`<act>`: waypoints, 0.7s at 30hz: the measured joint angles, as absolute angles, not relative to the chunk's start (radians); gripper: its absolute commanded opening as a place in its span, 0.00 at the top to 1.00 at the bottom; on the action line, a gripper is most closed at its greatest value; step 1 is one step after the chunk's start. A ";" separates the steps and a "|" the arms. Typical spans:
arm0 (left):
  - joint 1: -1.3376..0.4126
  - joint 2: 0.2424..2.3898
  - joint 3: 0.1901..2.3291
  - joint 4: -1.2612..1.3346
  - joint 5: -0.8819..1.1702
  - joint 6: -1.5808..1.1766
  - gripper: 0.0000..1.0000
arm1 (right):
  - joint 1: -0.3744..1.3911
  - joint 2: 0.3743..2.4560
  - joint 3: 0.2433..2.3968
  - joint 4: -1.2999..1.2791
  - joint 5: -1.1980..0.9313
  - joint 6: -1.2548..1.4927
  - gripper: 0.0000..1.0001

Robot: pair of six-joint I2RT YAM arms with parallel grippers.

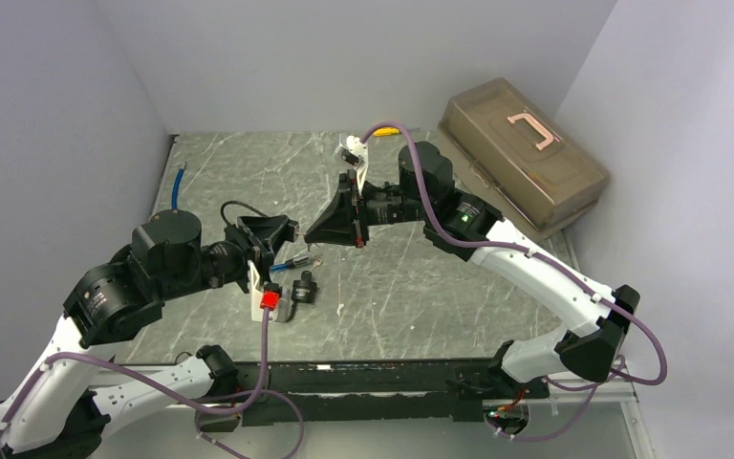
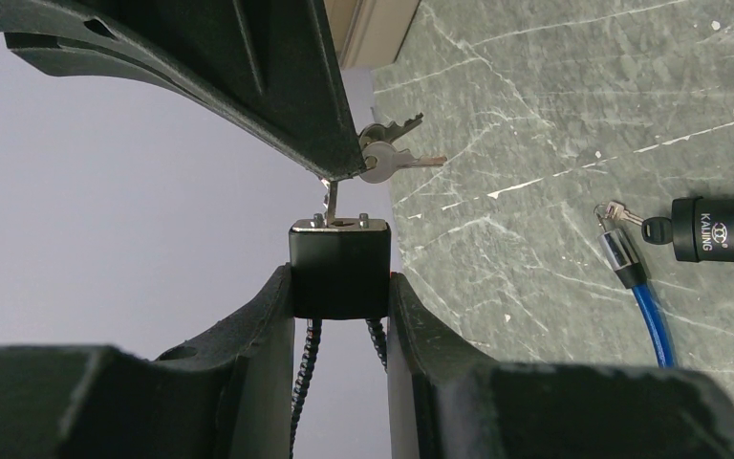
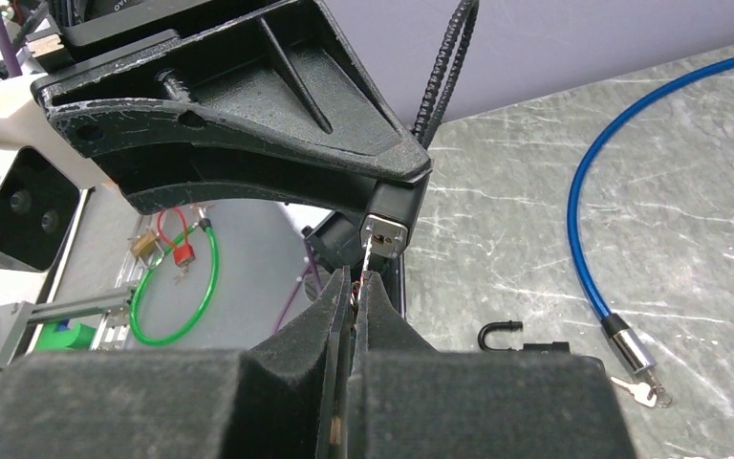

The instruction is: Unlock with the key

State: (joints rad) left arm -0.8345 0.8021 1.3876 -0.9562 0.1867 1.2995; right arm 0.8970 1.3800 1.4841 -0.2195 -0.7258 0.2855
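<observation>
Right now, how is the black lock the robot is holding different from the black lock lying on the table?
The held lock is boxy; the table lock is round with white letters. The held lock is off the table, squeezed by the left gripper, a key's tip at its face; the table lock lies on the table, untouched. A black cable hangs from the held lock; a blue cable lies near the table lock. Both are black.

Bare tabletop (image 1: 420, 296) mid-front; blue cable (image 2: 652, 320) and round lock (image 2: 712, 229) beside the left fingers (image 2: 430, 363); box (image 1: 526, 153) far-right.
</observation>
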 measured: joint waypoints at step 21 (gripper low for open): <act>-0.828 0.801 1.392 -0.963 0.204 1.298 1.00 | 0.897 1.391 1.474 -0.208 -0.731 0.285 1.00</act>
